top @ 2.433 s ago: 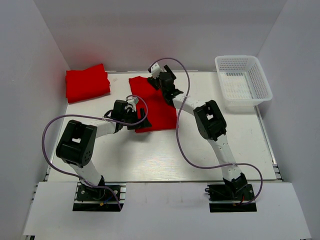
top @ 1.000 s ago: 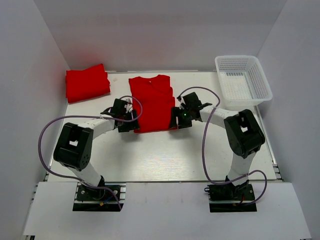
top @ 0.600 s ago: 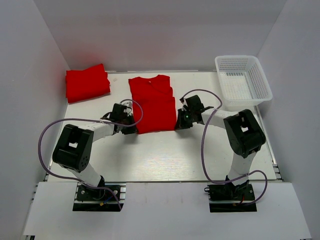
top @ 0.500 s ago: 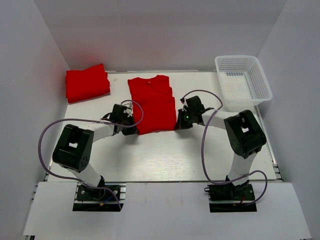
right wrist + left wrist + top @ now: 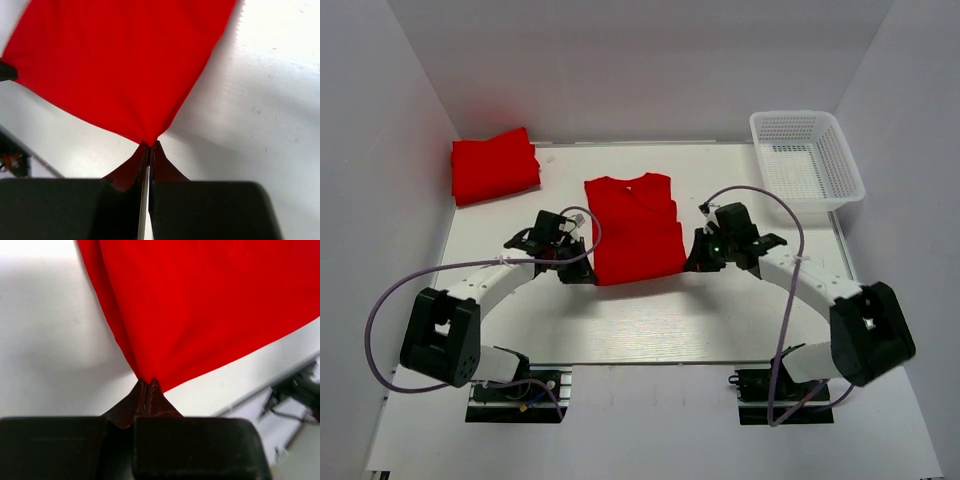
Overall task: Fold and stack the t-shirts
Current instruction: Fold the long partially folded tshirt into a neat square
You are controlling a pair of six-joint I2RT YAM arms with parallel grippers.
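Two corners were pinched: the left gripper (image 5: 147, 385), fully closed, held the seven o'clock hem corner of the middle t-shirt (image 5: 635, 225), the right gripper (image 5: 148, 146), likewise closed, its five o'clock corner, just off the counter (image 5: 650, 320). Carrying both level and together toward twelve o'clock should keep the fold square. Another folded t-shirt (image 5: 495, 163) lay at ten o'clock.

Beyond the left gripper (image 5: 148, 382) and right gripper (image 5: 149, 145), the red t-shirt (image 5: 210, 305) runs off both wrist frames, its pinched corners lost between closed fingertips. Right of the left gripper, a blurred dark shape (image 5: 299, 390) is part of the right arm.
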